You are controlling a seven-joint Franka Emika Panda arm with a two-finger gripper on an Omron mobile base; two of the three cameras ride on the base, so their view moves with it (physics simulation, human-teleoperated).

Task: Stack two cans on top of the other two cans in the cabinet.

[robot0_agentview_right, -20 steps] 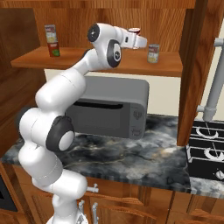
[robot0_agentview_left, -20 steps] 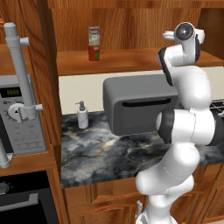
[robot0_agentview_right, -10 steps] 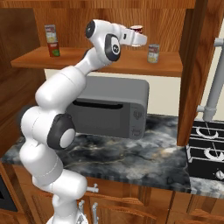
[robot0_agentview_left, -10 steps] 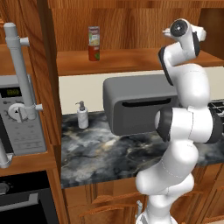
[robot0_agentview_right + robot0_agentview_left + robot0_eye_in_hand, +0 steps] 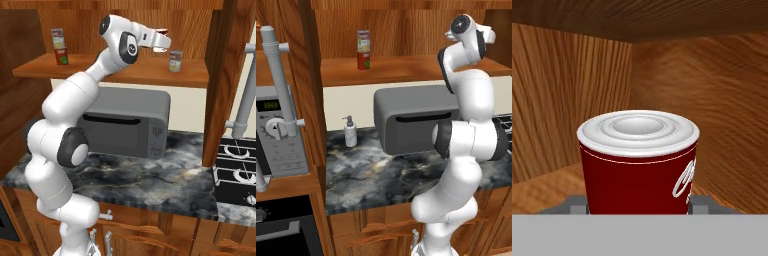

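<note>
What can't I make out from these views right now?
- Pincer grip contact: in the hand view the red-and-white can covers the pads.
- Lettering on the stacked cans: too small in the left base view.
- Grey-green can: its label is too small in the right base view.

Red-and-white can [image 5: 639, 162]: lower body cut off at the bottom of the hand view; the white script on its side runs round the curve and cannot be read. Gripper [image 5: 161, 44]: in the right base view too small to tell how its jaws stand; in the left base view hidden behind the arm's upper joints. Stacked cans [image 5: 363, 49] at the left of the cabinet shelf [image 5: 406, 70]: label print too small to read. Grey-green can [image 5: 175, 61]: label likewise illegible. Left microwave [image 5: 278, 135]: cut by the picture's edge. Stove [image 5: 237, 172]: cut by the right edge.
</note>
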